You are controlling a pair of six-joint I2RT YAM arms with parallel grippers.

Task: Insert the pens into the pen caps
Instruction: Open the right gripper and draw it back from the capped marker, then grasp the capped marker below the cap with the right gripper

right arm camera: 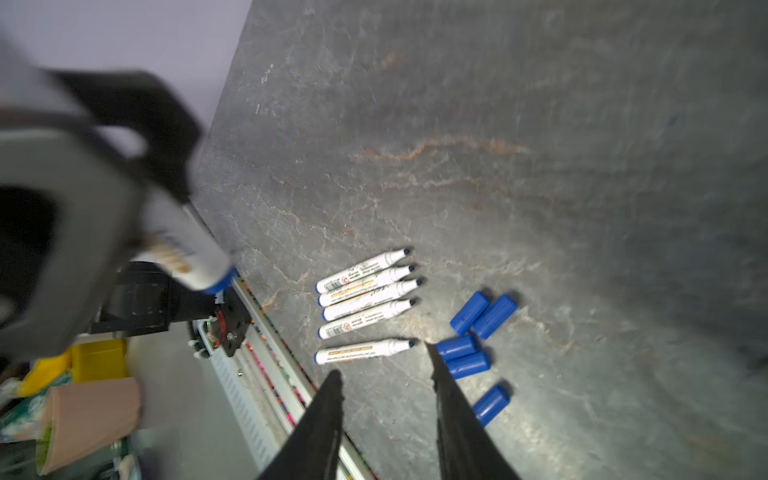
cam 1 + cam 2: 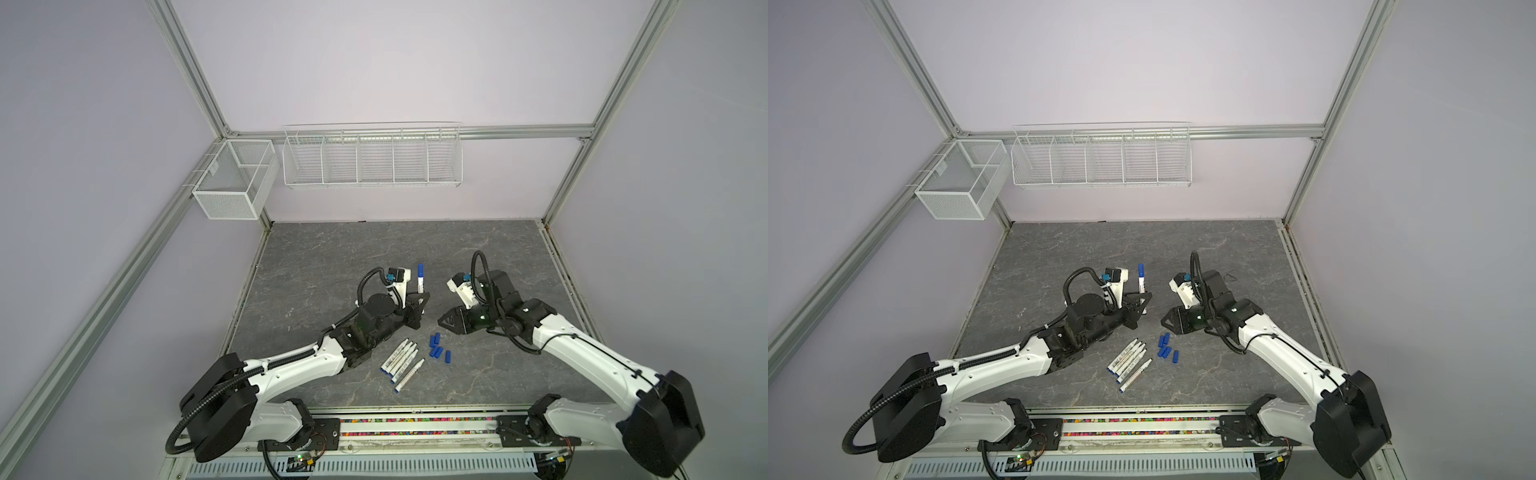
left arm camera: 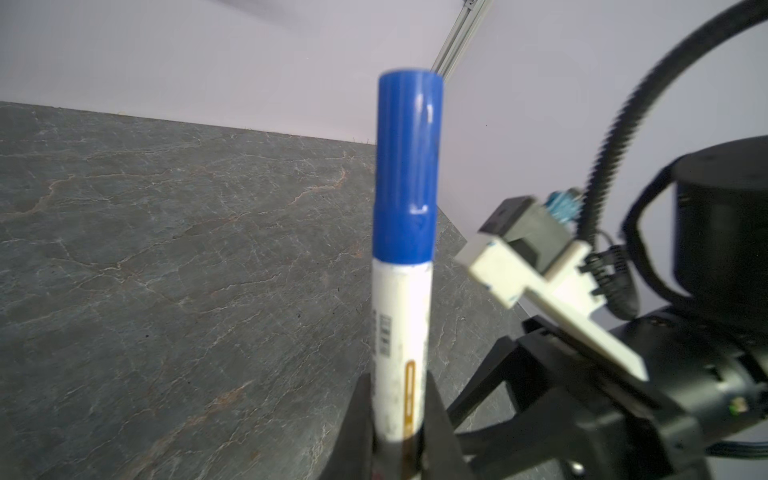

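1. In both top views, your left gripper (image 2: pixel 419 302) is clamped on an upright capped pen (image 2: pixel 420 283); five pens (image 2: pixel 401 360) and five caps (image 2: pixel 437 348) lie nearby.
2. Left wrist: the cap (image 3: pixel 407 166) looks seated, though blurred; if loose, it falls.
3. Right wrist: your right gripper (image 1: pixel 381 359), jaws apart and empty, hangs above the caps; a crooked descent could scatter them.

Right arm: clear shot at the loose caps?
Probably yes: right gripper is open and empty, close to the loose caps, with nothing between them; the loose pens lie off to one side.
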